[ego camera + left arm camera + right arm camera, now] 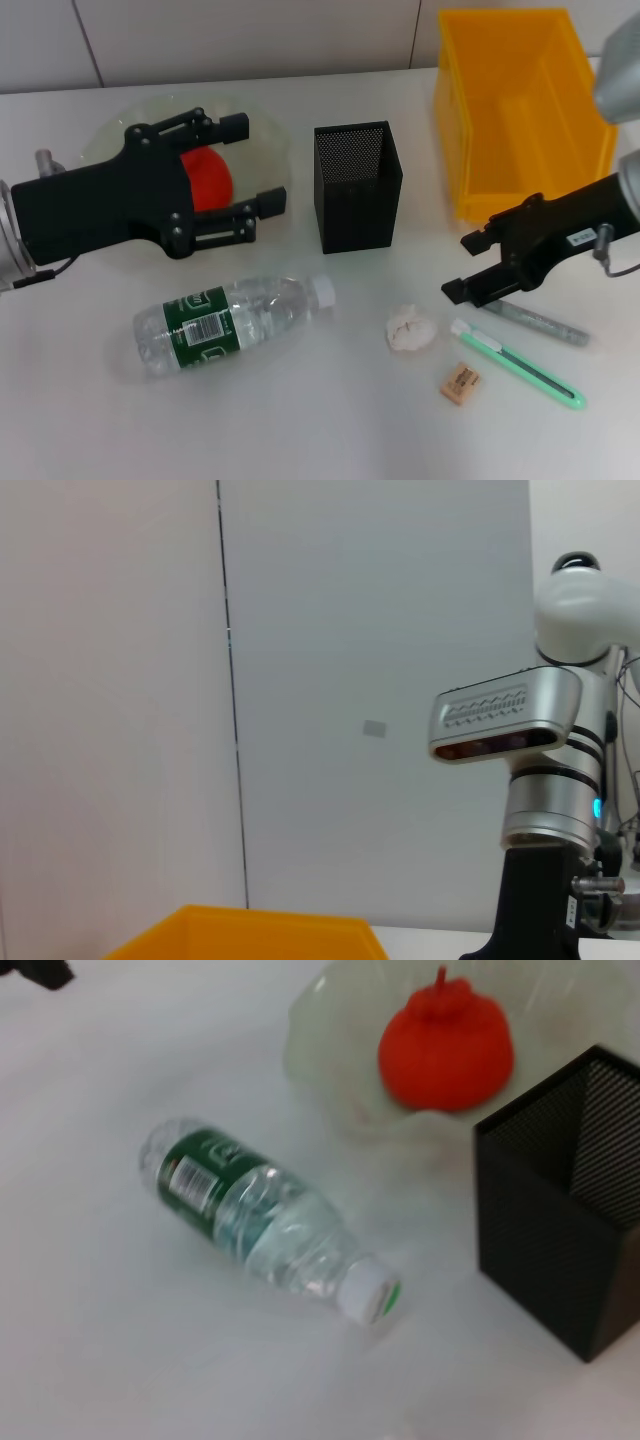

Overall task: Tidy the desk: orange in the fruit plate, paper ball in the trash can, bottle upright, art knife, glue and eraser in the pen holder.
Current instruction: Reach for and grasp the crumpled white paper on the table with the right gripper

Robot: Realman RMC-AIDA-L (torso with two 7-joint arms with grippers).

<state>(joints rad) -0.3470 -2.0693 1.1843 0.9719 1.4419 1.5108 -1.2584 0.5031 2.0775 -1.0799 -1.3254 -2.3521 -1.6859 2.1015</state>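
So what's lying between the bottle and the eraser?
In the head view, only the paper ball lies between the bottle and the eraser; the rest is bare desk.

Bright, even overhead light; soft short shadows lie under the bottle [230, 318] and pen holder [357, 185]. The right wrist view is blurred; the head view sharp.

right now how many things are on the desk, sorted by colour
black: 1, pen holder
yellow: 1, trash can
red-orange: 1, orange
green or clear: 3, fruit plate, bottle, art knife
white: 1, paper ball
grey: 1, glue
tan: 1, eraser
total: 9
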